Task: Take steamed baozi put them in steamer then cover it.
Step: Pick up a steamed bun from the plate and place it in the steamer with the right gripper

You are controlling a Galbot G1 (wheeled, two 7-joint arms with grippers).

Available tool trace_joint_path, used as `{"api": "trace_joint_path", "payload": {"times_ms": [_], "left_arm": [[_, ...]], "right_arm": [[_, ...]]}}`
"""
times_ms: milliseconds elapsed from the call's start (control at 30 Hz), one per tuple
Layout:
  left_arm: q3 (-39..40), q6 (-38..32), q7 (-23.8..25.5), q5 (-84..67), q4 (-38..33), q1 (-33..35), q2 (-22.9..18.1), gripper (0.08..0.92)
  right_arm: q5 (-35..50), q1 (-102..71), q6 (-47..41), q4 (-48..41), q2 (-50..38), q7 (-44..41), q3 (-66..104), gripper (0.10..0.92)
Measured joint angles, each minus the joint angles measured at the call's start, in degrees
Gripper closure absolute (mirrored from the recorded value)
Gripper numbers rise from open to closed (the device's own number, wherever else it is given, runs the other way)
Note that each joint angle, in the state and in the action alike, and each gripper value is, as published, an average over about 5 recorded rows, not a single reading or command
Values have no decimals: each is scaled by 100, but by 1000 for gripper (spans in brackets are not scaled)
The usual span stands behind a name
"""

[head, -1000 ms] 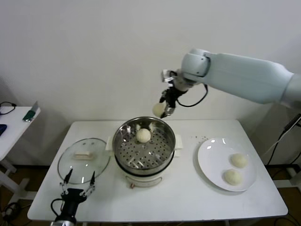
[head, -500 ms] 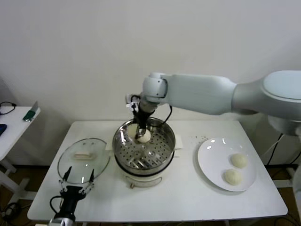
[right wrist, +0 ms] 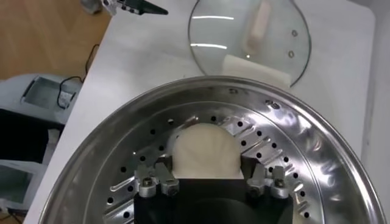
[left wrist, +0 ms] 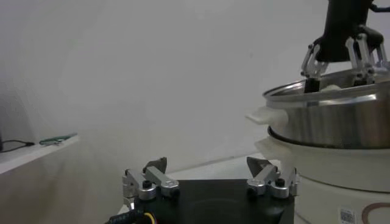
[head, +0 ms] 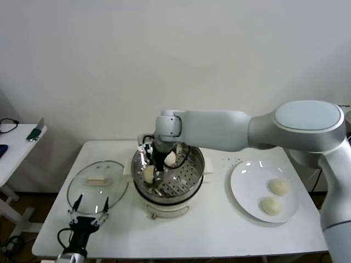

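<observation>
My right gripper (head: 157, 176) reaches down into the steel steamer (head: 198, 166), on its side nearest the lid. A cream-white baozi (right wrist: 204, 148) rests on the perforated tray between the spread fingers of this right gripper (right wrist: 206, 160), which stand close at its sides. The head view shows this baozi (head: 148, 173) beside the fingers and a second baozi (head: 171, 158) at the tray's far side. Two more baozi (head: 279, 187) (head: 270, 205) lie on the white plate (head: 245, 189). My left gripper (head: 90, 211) waits open and empty at the table's front left, by the steamer (left wrist: 329, 122).
The glass lid (head: 98, 186) lies flat on the table left of the steamer, with its cream handle on top; the lid (right wrist: 244, 36) also appears in the right wrist view. A side table (head: 16, 137) stands far left. My right arm spans above the table's back.
My right arm swung left from above the steamer's back and came down into it with the baozi. The fingers have spread and the baozi now rests on the tray. The left arm stayed still.
</observation>
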Motion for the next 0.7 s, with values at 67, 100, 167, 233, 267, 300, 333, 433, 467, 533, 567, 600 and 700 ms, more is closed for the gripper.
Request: {"api": "trace_joint_path", "payload": {"times_ms": [67,100,167,233,267,300,333,433,467,533,567,600,700], "left_arm": [[9,8,0,6,6,-14,-2,177],[13,10,0,9,10,-19,-3,177],[16,13,1,15,22,-29,-5,177],[19,17,2,22,33,-40,-7,177],[21,20,2,26,36,-47,-11,177],[24,22,2,31,38,-54,-16,177],[27,25,3,37,38,-60,-22,177],[39,27,3,58,39,-65,-37,177],[42,26,3,64,41,-61,-39,177],[46,24,2,71,47,-52,-38,177],[48,23,2,72,50,-49,-37,177],[50,22,2,75,52,-47,-33,177],[64,26,2,87,56,-55,-19,177]], "right_arm": [[-23,-17,-16,-11,5,7,11,235],[-34,-21,-23,-11,4,8,19,222],[-56,-24,-31,-5,-3,6,34,208],[-80,-14,-25,13,-20,-10,49,204],[-92,2,-18,28,-37,-25,56,203],[-106,25,-8,49,-61,-46,61,203],[-120,59,6,75,-93,-72,64,203],[-160,224,74,204,-254,-180,45,202],[-171,300,106,266,-332,-227,30,202],[-194,474,180,410,-524,-329,-11,203],[-207,570,219,492,-642,-382,-36,203],[-225,670,260,581,-770,-435,-64,203],[-301,965,379,882,-1213,-586,-156,203]]}}
